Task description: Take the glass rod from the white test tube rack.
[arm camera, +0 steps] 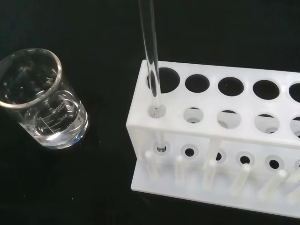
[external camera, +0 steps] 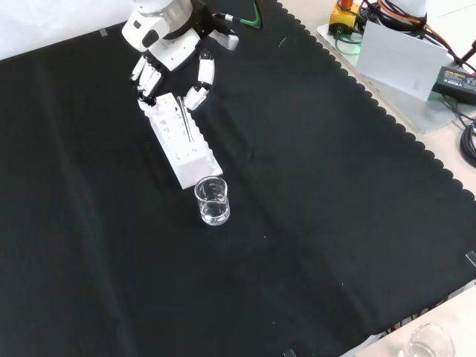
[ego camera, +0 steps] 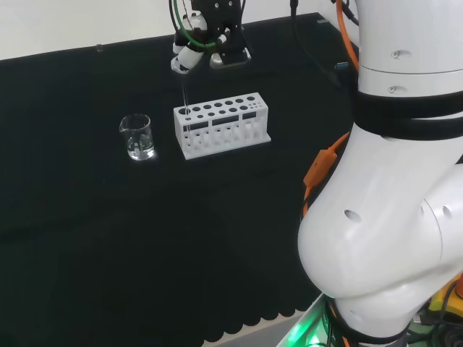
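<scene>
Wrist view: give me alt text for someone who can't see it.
A clear glass rod stands in the end hole of a white plastic test tube rack, passing down through its tiers. Beside that end of the rack, apart from it, a small clear glass beaker sits on the black cloth.

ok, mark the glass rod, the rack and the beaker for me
glass rod (arm camera: pixel 151 51), wrist view, on its clear shaft above the rack's corner hole.
white test tube rack (ego camera: pixel 221 137), head view, on its front wall.
beaker (external camera: pixel 213 201), front view, on its glass side wall.

Hand (external camera: pixel 172 56) raised, fingers curled downward
</scene>
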Robot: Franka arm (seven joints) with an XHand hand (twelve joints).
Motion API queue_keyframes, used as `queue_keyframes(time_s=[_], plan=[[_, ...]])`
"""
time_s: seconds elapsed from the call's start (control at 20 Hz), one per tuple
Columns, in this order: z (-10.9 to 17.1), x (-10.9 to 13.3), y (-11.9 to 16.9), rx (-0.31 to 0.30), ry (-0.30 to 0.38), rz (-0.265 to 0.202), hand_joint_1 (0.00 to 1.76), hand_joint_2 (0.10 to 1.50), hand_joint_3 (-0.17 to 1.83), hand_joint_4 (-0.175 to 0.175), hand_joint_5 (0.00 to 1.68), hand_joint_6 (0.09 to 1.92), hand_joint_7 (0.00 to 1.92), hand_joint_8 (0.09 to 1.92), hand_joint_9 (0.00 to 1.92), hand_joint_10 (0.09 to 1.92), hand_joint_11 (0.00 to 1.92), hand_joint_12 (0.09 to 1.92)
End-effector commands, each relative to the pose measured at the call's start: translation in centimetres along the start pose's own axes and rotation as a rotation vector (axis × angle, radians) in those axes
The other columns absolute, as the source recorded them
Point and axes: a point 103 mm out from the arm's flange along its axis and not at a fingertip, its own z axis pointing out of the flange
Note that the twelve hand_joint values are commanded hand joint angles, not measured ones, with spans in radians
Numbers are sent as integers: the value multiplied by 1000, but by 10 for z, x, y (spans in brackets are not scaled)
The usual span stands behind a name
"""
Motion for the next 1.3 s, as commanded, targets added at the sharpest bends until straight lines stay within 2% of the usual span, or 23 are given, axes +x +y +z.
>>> queue_keyframes(time_s=[0.05,0.6,1.05,1.1,1.15,1.2,1.3], plan=[[5,-2,2,4,-10,-5,782,864,604,-125,367,916,316,768,629,757,351,1359],[3,-2,3,-14,-18,-13,871,842,679,-122,522,1067,489,779,883,767,456,1339],[5,3,2,-29,-13,-29,910,842,713,-126,628,1124,724,791,1044,764,603,1299],[6,4,2,-29,-6,-33,940,928,577,-81,675,1217,744,794,1066,758,645,1290],[6,4,3,-25,1,-37,965,1024,411,-50,708,1290,763,795,1088,750,687,1279],[6,5,3,-22,8,-40,983,1100,275,-39,726,1331,779,798,1111,741,735,1264],[7,6,4,-22,15,-47,1005,1183,118,-44,742,1359,799,810,1146,734,825,1232]])
